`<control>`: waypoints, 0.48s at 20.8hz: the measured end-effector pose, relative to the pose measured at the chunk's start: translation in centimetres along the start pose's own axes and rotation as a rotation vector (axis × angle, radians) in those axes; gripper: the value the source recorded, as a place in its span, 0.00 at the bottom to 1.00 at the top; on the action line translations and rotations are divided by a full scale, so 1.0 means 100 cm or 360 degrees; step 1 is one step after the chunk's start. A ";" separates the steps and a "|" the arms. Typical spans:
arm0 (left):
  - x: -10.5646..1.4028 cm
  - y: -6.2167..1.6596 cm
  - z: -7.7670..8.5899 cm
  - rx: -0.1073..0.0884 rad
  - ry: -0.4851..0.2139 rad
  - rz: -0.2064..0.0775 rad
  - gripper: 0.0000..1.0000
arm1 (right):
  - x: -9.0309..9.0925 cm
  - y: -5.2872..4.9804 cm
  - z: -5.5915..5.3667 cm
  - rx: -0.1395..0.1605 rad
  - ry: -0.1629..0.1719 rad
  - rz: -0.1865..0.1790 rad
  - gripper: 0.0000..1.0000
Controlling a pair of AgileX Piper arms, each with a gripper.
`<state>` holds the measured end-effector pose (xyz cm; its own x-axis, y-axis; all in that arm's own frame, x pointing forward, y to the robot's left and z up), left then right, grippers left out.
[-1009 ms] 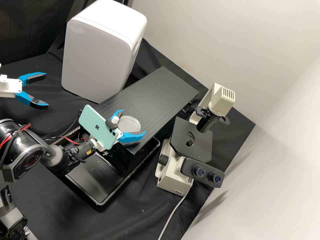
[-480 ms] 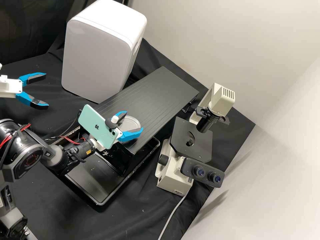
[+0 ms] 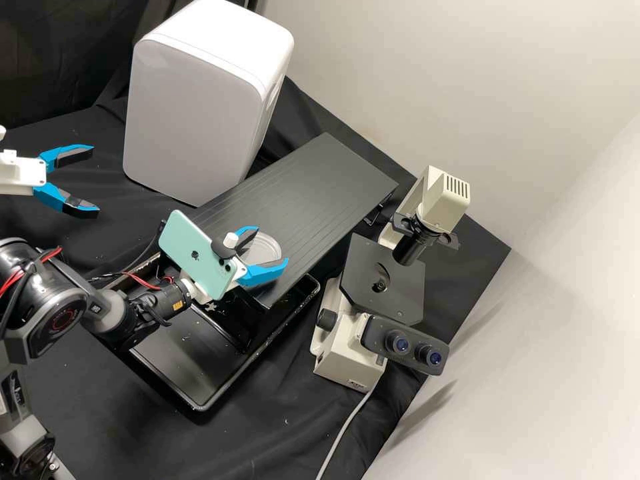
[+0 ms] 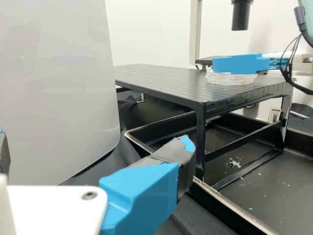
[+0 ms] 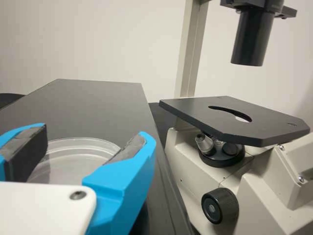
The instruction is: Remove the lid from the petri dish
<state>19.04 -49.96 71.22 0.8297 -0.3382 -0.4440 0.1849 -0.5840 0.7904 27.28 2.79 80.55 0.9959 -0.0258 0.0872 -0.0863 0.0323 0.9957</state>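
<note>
The clear petri dish (image 3: 262, 248) sits on the near corner of a black ribbed shelf (image 3: 307, 187). My right gripper (image 3: 257, 252) is at the dish, one blue finger on each side. In the right wrist view the dark pads (image 5: 129, 147) press against the rim of the lid (image 5: 73, 159), so this gripper (image 5: 83, 147) is shut on it. The left wrist view shows the dish (image 4: 230, 78) under a blue finger of the right gripper (image 4: 239, 63). My left gripper (image 3: 87, 181) hangs open far to the left, beside the white box, holding nothing; one of its fingers (image 4: 166, 166) shows in its own view.
A tall white box (image 3: 207, 93) stands behind the shelf. A black tray (image 3: 200, 373) lies under and in front of the shelf. A microscope (image 3: 393, 293) stands to the right, its stage (image 5: 230, 117) close to the dish. A mint phone (image 3: 200, 257) is mounted on the right arm.
The right gripper's fingers have drawn together around the petri dish, from wide open to touching the lid's rim. The left arm has kept still.
</note>
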 end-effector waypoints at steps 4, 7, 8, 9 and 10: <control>0.000 -0.0002 0.001 -0.0001 -0.0004 -0.0001 1.00 | 0.000 0.000 0.000 0.0000 0.0000 0.0000 1.00; 0.000 -0.0003 0.001 0.0000 -0.0008 -0.0002 1.00 | 0.000 0.000 0.000 0.0000 0.0000 0.0000 1.00; 0.000 -0.0004 0.002 0.0000 -0.0011 -0.0002 1.00 | 0.000 0.000 0.000 0.0000 0.0000 0.0000 1.00; 0.000 -0.0004 0.002 0.0001 -0.0011 -0.0002 1.00 | 0.000 0.000 0.000 0.0000 0.0000 0.0000 1.00; 0.000 -0.0004 0.002 0.0001 -0.0011 -0.0002 1.00 | 0.000 0.000 0.000 0.0000 0.0000 0.0000 1.00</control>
<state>18.95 -50.07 71.12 0.8259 -0.3423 -0.4480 0.1858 -0.5851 0.7894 27.28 2.79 80.55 0.9959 -0.0258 0.0872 -0.0863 0.0323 0.9957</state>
